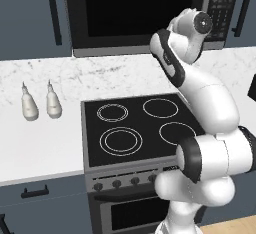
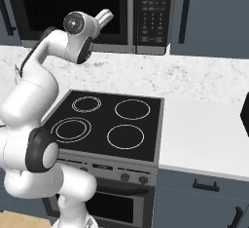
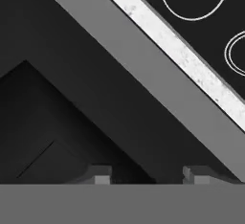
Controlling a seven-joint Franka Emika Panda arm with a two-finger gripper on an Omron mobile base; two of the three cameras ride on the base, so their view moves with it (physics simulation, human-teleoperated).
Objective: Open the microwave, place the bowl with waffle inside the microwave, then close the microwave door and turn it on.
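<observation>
Glossy white rounded arm [image 1: 210, 103] segments joined by dark grey joints.

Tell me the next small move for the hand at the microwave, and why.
Probably press on toward the microwave door to get hold of it and swing it out. The door looks shut in both base views, and the hand sits close against its black window with a gap between the fingertips. No bowl is visible.

Microwave [image 1: 140, 13] above stove [image 1: 137, 128], two bottles [image 1: 40, 103] on counter [image 1: 40, 143] left
</observation>
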